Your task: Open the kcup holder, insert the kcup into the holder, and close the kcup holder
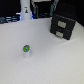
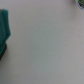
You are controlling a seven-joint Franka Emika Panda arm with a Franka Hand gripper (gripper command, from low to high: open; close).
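Exterior view, starting from its left: a low strip of dark clutter (image 1: 6, 20) lies along the far edge of the white table (image 1: 50, 62), too blurred for me to name. Just beside it, further toward the right, a tall white bottle-shaped post (image 1: 26, 12) stands upright at the back. Nearer the camera, and almost in line with that post, the kcup (image 1: 26, 49) sits alone on the bare tabletop. It is a small white pod with its green and dark round top facing up, and nothing touches it.

Well apart from it, toward the exterior view's right and at the back, the kcup holder (image 1: 64, 25) rests on the table. It is a black boxy unit turned at an angle, with two stacked front panels facing the camera. The blur keeps me from saying whether its tray is slid out at all.

My wrist view shows mostly plain pale table (image 2: 47, 47). A teal shape (image 2: 4, 31) is cut off at one edge and a dark corner (image 2: 78, 2) at another, and I cannot identify either.

My pincer is cut off at the top edge of the exterior view, so I cannot tell whether its fingers are apart or together.
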